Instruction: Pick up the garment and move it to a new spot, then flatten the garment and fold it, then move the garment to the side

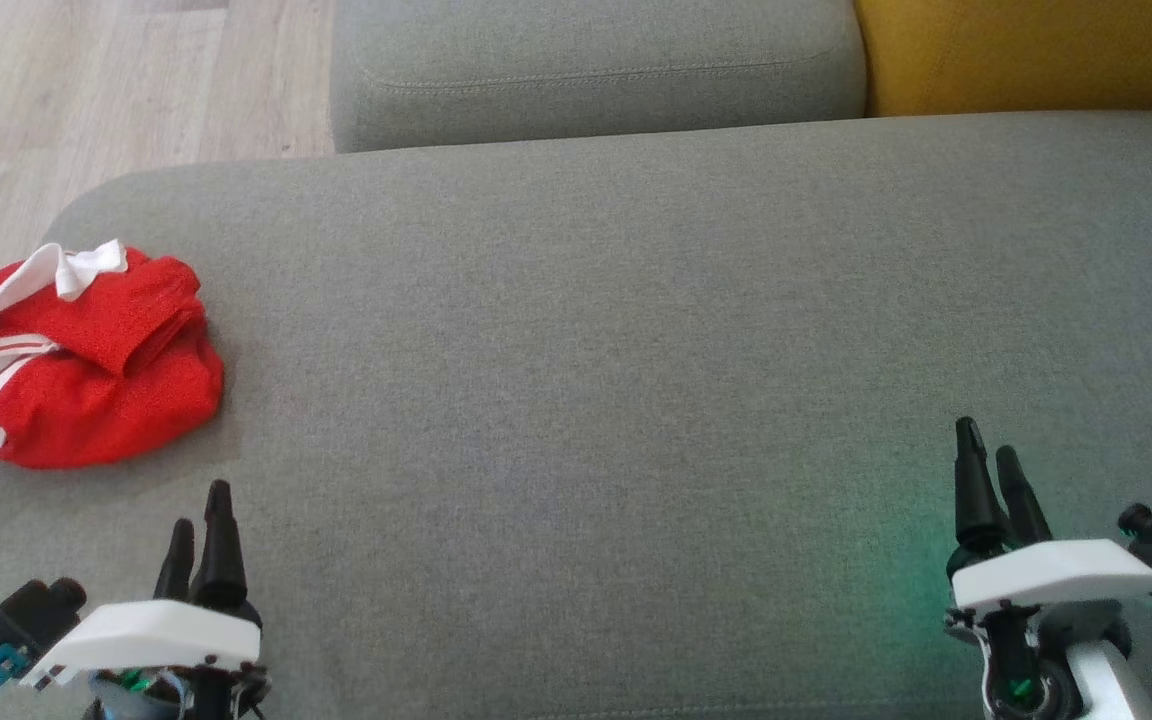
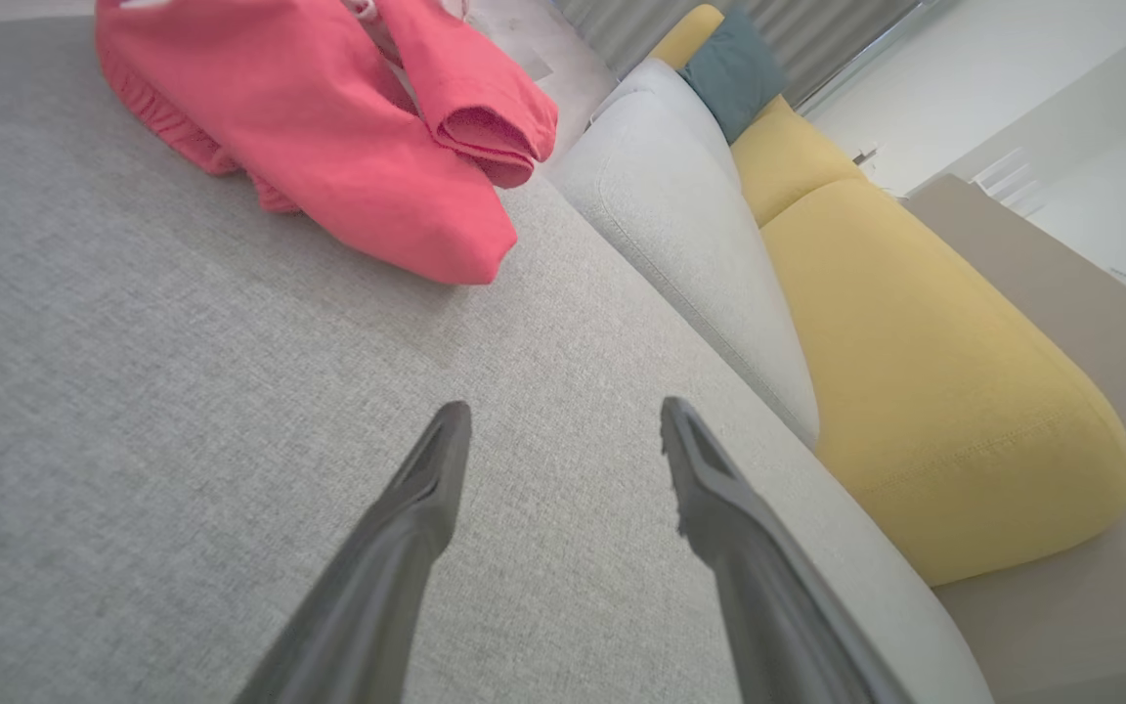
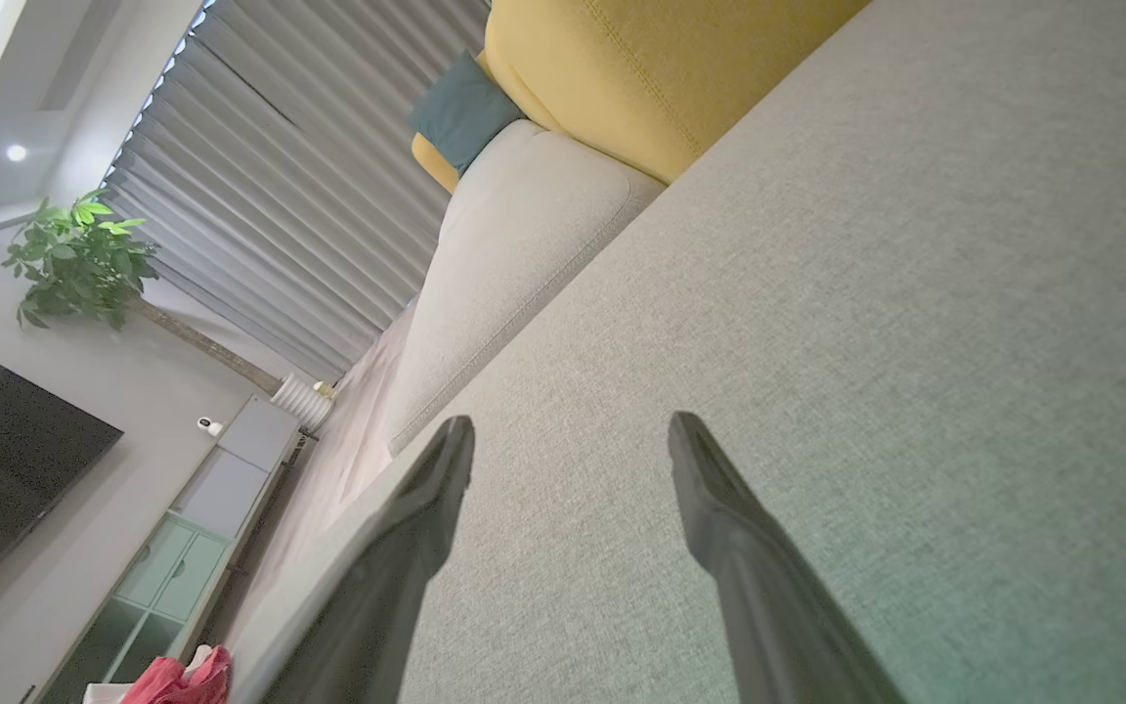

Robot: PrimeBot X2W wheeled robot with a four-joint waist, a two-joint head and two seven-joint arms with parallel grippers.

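Garment: red w/ white stripes, bunched in a heap at the far left end of the grey sofa seat. Its left part is cut by the head view edge, may overhang the seat, can't tell.

Left claw: garment sits ahead of the fingertips and off to their left, near, not touching. Left wrist view shows the fingers spread wide w/ nothing between them, bare seat below.

Long axis: approx crosswise to the left claw's fingers, running off to its left. Low confidence, it's a lump, not laid out. Rolled cuff/leg end on top points toward the right claw side, white trim on the far side of the heap.

Mid seat, between the claws: bare fabric, my pick for the new spot.

Right claw: also spread wide, empty, over the seat. Garment is well apart from it, across the whole seat to its left.

Judgement: step 1 (pick up) not begun. Left arm is the nearer one by a lot, so reach fwd + left and pinch the near edge of the heap.
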